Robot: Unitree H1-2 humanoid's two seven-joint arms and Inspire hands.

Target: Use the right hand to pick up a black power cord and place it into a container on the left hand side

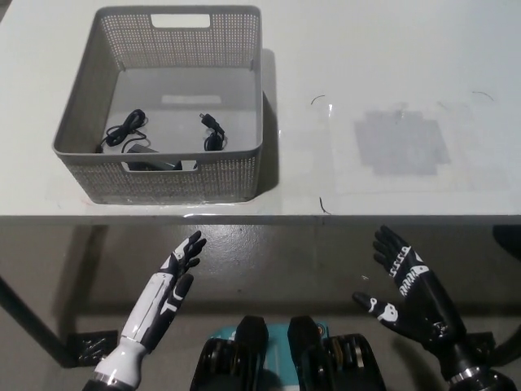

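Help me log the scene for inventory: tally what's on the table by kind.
Baskets: 1, the gray basket.
Black cords: 2, both in it, one cord left, another cord right.
Grey-black blocks: 1, at the basket's front wall.
Total: 4.

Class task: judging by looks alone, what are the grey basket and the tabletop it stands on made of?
The basket looks like moulded matte grey plastic: fine perforated walls, cut-out handles. The tabletop seems a smooth white laminate or painted board, faintly glossy near its front edge; its core cannot be told.
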